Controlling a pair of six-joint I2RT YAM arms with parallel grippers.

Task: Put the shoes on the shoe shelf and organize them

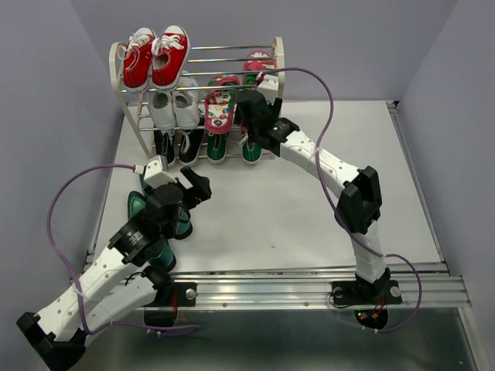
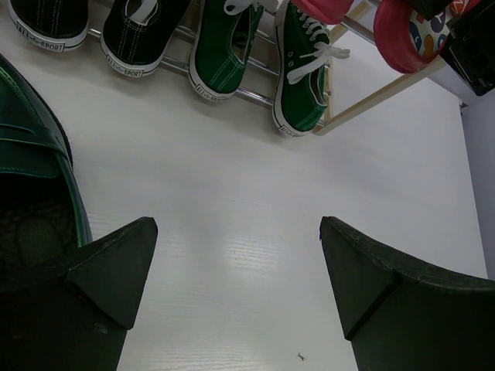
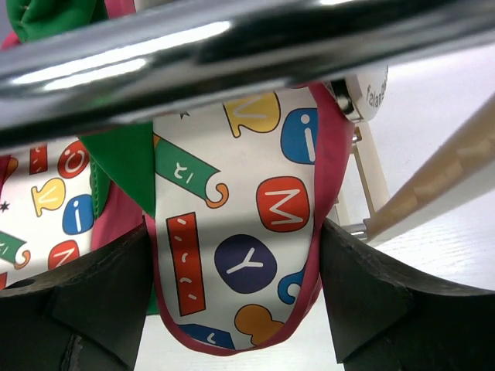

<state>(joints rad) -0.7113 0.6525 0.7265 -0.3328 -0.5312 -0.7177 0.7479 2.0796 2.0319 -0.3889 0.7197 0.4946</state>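
Observation:
The shoe shelf (image 1: pixel 224 48) stands at the back of the table. My right gripper (image 1: pixel 257 86) is shut on the heel end of a red-pink flip-flop (image 3: pixel 247 193) with letter prints and a green strap. It holds the flip-flop at the shelf's right side under a silver rod (image 3: pixel 232 46). The other flip-flop (image 1: pixel 220 104) rests on a middle tier. Two green sneakers (image 2: pixel 224 46) sit on the bottom tier. My left gripper (image 2: pixel 238 263) is open and empty over bare table, beside a dark teal loafer. The teal loafers (image 1: pixel 141 207) lie at the left, partly hidden by my left arm.
Red sneakers (image 1: pixel 155 58) sit on the top tier, white sneakers (image 1: pixel 174 108) below them, and black sneakers (image 2: pixel 143 35) on the bottom tier left of the green ones. The shelf's cream side frame (image 2: pixel 379 97) stands at the right. Purple cables loop from both arms.

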